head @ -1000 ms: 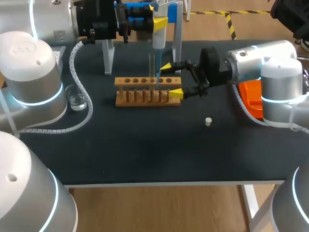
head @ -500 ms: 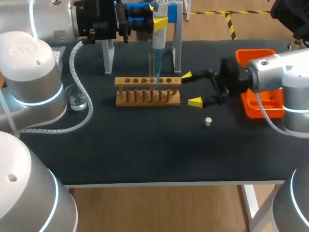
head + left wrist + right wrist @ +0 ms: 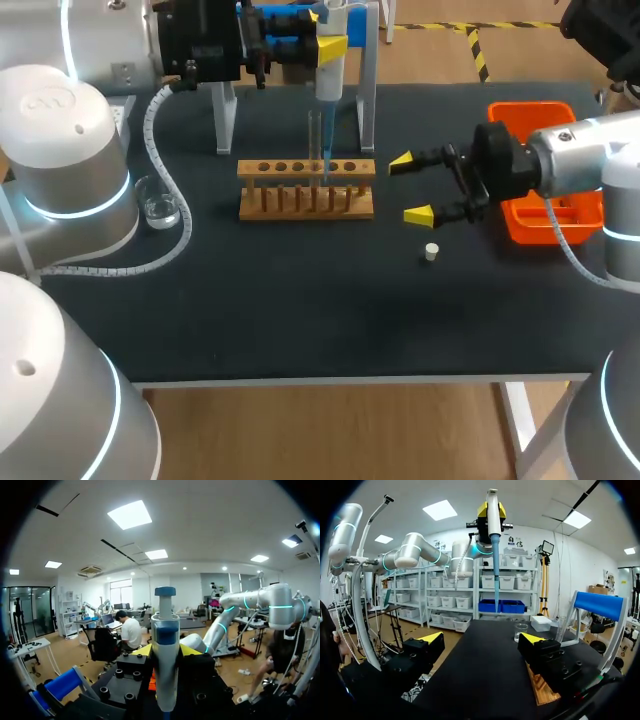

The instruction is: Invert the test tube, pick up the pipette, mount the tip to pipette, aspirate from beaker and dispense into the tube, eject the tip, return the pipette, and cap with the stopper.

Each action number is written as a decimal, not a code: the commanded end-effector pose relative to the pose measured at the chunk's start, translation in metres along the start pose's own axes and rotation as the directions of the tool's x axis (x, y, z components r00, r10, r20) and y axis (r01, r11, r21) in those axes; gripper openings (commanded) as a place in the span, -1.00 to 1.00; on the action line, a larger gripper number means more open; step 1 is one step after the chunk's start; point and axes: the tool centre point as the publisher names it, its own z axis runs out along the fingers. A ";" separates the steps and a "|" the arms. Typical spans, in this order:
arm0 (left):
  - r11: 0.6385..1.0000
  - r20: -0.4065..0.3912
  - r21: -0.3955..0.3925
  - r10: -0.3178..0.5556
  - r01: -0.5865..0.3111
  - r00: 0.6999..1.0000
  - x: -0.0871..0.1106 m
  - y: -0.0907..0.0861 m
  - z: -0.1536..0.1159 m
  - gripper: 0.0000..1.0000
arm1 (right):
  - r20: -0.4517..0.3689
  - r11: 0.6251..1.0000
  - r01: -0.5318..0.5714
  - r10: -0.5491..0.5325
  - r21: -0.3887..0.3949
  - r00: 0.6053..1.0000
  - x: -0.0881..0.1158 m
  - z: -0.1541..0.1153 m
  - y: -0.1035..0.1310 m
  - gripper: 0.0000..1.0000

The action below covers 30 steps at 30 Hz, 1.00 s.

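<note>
My left gripper [image 3: 322, 40] is shut on the white pipette [image 3: 331, 62] and holds it upright over the wooden rack [image 3: 305, 190]. The pipette's blue tip [image 3: 327, 150] hangs outside the clear test tube [image 3: 315, 140] standing in the rack. In the left wrist view the pipette [image 3: 165, 645] stands between the yellow fingertips. Right of the rack my right gripper [image 3: 410, 187] is open and holds nothing. The white stopper [image 3: 431, 252] lies on the mat just in front of it. The right wrist view shows the pipette [image 3: 493, 520] high ahead of the open right gripper [image 3: 481, 639].
A glass beaker [image 3: 160, 208] stands at the left by my left arm's cable. An orange tray [image 3: 545, 190] sits under my right arm. The pipette stand [image 3: 368, 90] rises behind the rack. In the right wrist view the rack [image 3: 542, 690] lies beside one finger.
My right gripper has drawn back from the rack's right end to the right, staying open, and uncovered the orange tray. The left arm and pipette have not moved.
</note>
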 end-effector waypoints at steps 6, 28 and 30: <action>1.000 0.000 0.002 0.001 -0.001 1.000 0.000 0.000 -0.001 -1.00 | 0.003 1.000 0.000 0.000 0.003 1.000 0.001 0.000 0.001 1.00; 0.996 0.096 -0.012 0.085 -0.084 0.992 -0.015 0.023 -0.078 -1.00 | 0.003 1.000 0.000 0.000 0.003 1.000 0.001 0.000 0.001 1.00; 0.995 0.114 -0.019 0.098 -0.096 0.989 -0.018 0.028 -0.095 -1.00 | 0.003 1.000 0.000 0.000 0.003 1.000 0.001 0.000 0.001 1.00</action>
